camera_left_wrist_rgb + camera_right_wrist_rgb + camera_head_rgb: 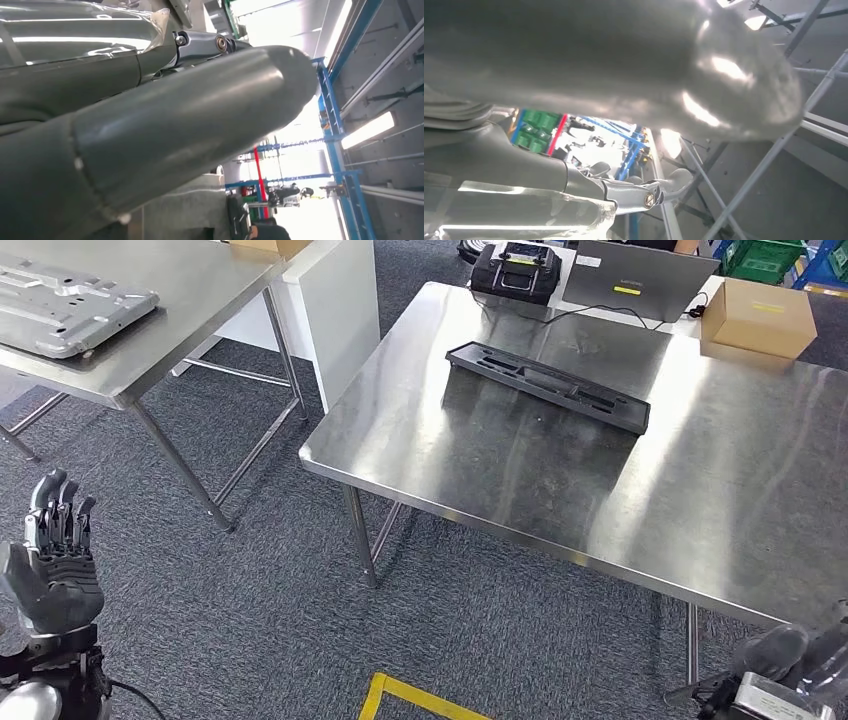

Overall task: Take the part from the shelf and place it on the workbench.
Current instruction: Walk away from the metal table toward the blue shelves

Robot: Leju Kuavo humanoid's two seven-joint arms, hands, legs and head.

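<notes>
A long black part [548, 386] lies flat on the steel workbench [600, 470], running slantwise from about ten o'clock toward four o'clock across the far half of the top, with bare metal on all sides of it and neither hand near it. At the workbench's far edge, around twelve o'clock, a black case [517, 270] sits just beside a grey laptop [638, 280], and a thin cable [600, 312] trails across the steel from behind them. At two o'clock a cardboard box [758, 316] stands on the corner, well apart from the part. A second steel table [150, 330] stands at ten o'clock in the head view and carries a flat silver metal panel [70, 305] near its left end; a white cabinet [340, 300] stands between the two tables. The floor is grey carpet [300, 620], with a strip of yellow tape [400, 698] at six o'clock. The left hand [52, 565] is raised at eight o'clock, low over the carpet, fingers [62, 510] straight, close together and pointing up, with nothing in it. The right hand [790, 665] peeks in at five o'clock, below the workbench edge; it seems empty, but so little of it shows that I cannot tell how its fingers lie, and its wrist view gives a blurred grey thumb [624, 65] close to the lens.
</notes>
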